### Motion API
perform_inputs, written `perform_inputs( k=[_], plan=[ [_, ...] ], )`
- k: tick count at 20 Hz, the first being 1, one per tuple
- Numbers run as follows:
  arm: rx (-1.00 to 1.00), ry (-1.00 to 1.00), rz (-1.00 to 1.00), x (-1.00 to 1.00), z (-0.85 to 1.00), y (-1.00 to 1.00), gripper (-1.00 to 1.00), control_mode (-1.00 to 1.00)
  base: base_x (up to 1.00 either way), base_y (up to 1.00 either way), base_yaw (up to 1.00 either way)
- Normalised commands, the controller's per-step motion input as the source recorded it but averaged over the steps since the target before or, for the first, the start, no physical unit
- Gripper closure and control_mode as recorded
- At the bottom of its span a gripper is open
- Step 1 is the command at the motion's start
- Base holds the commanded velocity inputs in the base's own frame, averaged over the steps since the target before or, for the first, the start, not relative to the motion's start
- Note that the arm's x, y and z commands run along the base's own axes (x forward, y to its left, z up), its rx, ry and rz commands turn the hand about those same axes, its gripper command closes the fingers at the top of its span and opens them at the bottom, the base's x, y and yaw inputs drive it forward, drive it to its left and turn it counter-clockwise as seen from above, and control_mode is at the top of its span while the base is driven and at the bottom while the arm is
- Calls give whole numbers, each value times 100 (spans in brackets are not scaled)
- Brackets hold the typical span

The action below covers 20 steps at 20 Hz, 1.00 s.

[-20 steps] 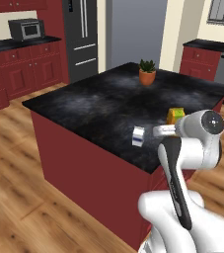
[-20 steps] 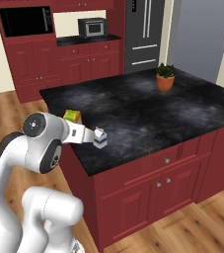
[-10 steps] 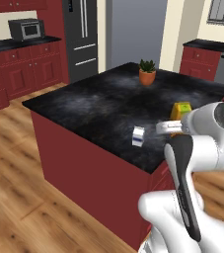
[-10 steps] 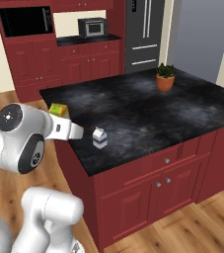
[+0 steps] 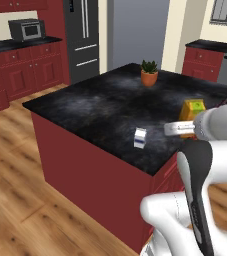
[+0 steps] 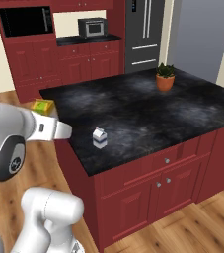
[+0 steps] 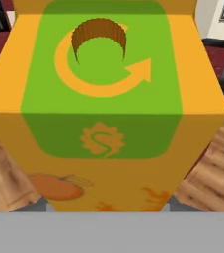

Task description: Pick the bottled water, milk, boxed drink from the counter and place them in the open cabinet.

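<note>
One boxed drink, orange-yellow with a green top: a green panel bears an orange circular arrow, a sun-like emblem and orange fruit art, no readable wording; it is clamped between the gripper's fingers, above the counter's near edge. One milk carton, white with a blue band, stands upright near that edge. One potted plant sits by the far edge

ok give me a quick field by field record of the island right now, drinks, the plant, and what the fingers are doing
milk: upright near the counter front edge, free
boxed drink: held close in front of the hand camera, at the counter's end
gripper: fingers closed on the boxed drink
potted plant: far side of the counter
bottled water: not spotted on the counter
</note>
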Motion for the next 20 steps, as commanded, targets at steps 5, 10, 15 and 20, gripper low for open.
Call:
perform_inputs(
  k=[5, 10, 15, 20],
  plan=[
    [0, -7, 0, -45, 14, 2, 100, -100, 0, 0, 0],
    [0, 0, 0, -32, 8, 0, 100, -100, 0, 0, 0],
    [0, 0, 0, -37, 3, 0, 100, -100, 0, 0, 0],
    [0, 0, 0, -7, 0, 0, 100, -100, 0, 0, 0]
  ],
)
